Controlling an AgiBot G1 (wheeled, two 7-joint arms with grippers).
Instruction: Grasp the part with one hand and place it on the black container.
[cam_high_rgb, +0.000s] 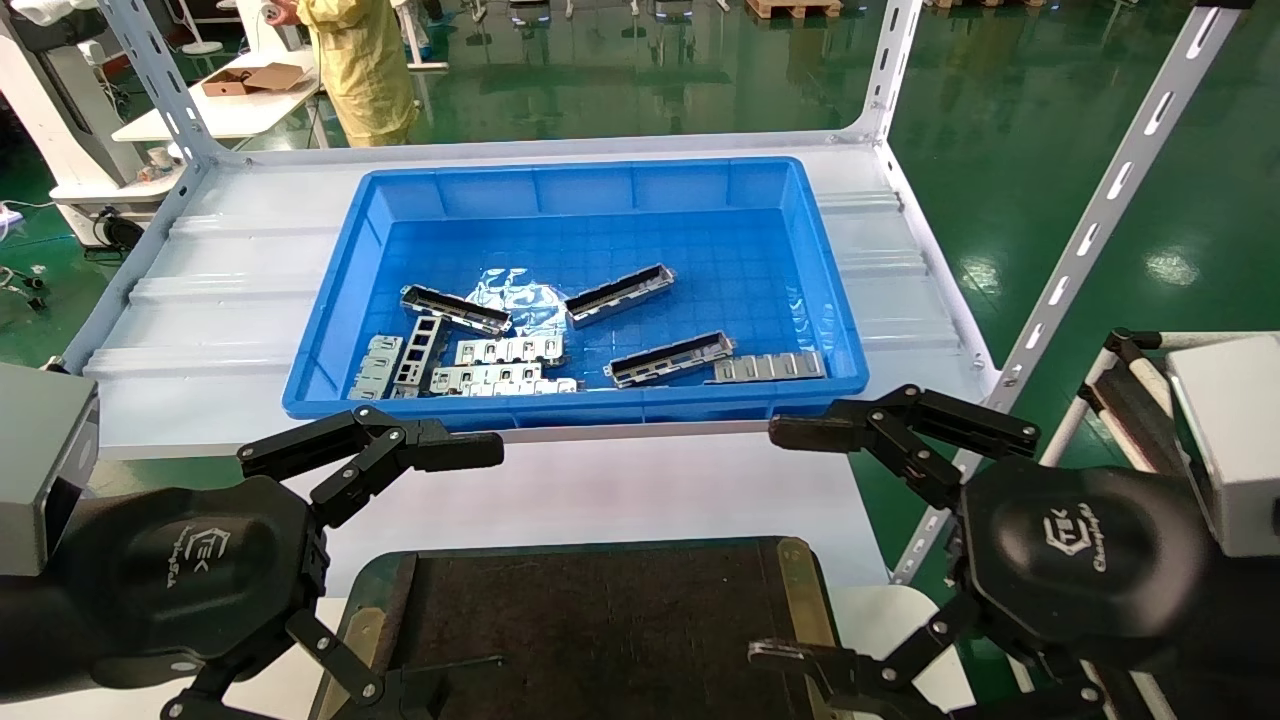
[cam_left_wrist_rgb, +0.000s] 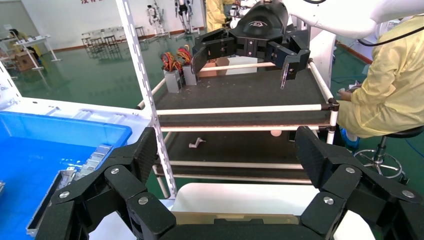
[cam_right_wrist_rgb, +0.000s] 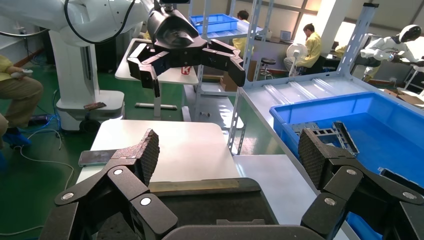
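Three grey channel-bar parts lie in the blue bin (cam_high_rgb: 590, 200): one left of centre (cam_high_rgb: 455, 309), one in the middle (cam_high_rgb: 620, 295), one nearer the front (cam_high_rgb: 668, 359). The black container (cam_high_rgb: 600, 620), with olive rim strips, sits bare on the white table below the shelf, between my grippers. My left gripper (cam_high_rgb: 460, 570) is open and empty over the container's left edge. My right gripper (cam_high_rgb: 780, 545) is open and empty over its right edge. In the left wrist view the left gripper (cam_left_wrist_rgb: 227, 155) is wide open; in the right wrist view the right gripper (cam_right_wrist_rgb: 227, 155) is too.
Flat silver plates (cam_high_rgb: 510, 350) and crumpled clear film (cam_high_rgb: 510, 290) also lie in the bin. The bin rests on a white shelf (cam_high_rgb: 200, 310) with slotted posts (cam_high_rgb: 1100, 220). A rack with black trays (cam_left_wrist_rgb: 240, 90) stands to my right. A person in yellow (cam_high_rgb: 360, 60) stands behind.
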